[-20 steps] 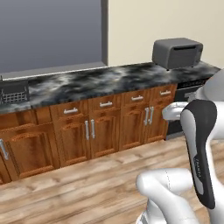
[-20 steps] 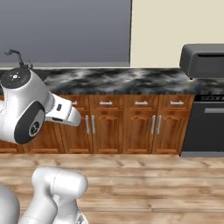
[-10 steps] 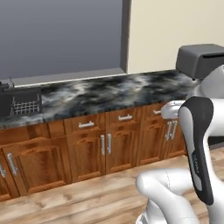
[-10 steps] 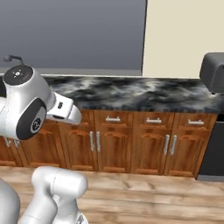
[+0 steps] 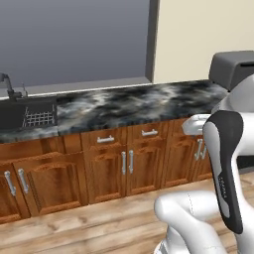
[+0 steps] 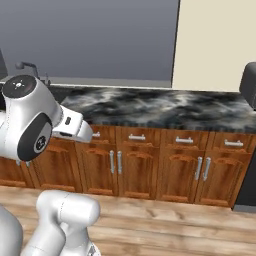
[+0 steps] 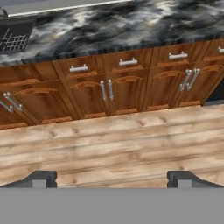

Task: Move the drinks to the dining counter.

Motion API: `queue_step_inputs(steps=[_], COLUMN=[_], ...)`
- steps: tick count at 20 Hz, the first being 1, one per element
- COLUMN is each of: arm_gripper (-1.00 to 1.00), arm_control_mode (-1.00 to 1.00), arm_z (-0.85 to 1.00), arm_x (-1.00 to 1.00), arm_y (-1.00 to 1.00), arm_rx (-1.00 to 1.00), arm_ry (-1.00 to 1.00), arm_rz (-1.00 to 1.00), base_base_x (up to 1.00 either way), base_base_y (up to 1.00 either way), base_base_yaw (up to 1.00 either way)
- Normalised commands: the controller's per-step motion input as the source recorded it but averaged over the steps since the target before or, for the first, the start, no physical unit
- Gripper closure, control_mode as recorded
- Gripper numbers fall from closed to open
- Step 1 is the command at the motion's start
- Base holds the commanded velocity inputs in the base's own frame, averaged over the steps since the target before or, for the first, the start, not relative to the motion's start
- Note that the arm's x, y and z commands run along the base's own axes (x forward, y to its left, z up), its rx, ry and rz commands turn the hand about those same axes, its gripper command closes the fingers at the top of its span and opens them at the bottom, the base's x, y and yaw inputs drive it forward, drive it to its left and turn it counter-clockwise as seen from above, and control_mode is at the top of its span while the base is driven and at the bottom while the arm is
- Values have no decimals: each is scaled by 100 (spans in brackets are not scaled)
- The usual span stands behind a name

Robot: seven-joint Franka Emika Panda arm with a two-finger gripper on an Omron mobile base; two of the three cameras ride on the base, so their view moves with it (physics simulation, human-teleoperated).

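- Marbled black-and-grey dining counter (image 5: 134,106) spans the frame at 12 o'clock in my hand view, over brown wooden drawers (image 7: 127,65) and cabinet doors (image 7: 92,94) with silver bar handles.
- My gripper (image 7: 112,178): fingers (image 7: 41,178) spread wide at 6 o'clock, nothing between them, plank floor (image 7: 113,140) underneath.
- Sink with wire rack (image 5: 30,116) at 9 o'clock in the left base view.
- Dark appliance (image 5: 230,67) on the counter at 2 o'clock.
- Drinks: location not determinable from what I see.
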Motion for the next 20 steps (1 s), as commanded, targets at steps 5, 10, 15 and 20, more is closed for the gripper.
queue_step_inputs(steps=[5,10,15,20], arm_gripper=[-100,-100,-100,-100], arm_control_mode=[100,100,100,100], arm_z=[0,0,0,0], arm_x=[0,0,0,0], arm_y=[0,0,0,0], arm_rx=[0,0,0,0], arm_ry=[0,0,0,0], arm_rz=[0,0,0,0], base_base_x=[18,100,100,100], base_base_y=[100,94,32,-5], base_base_yaw=[0,0,1,5])
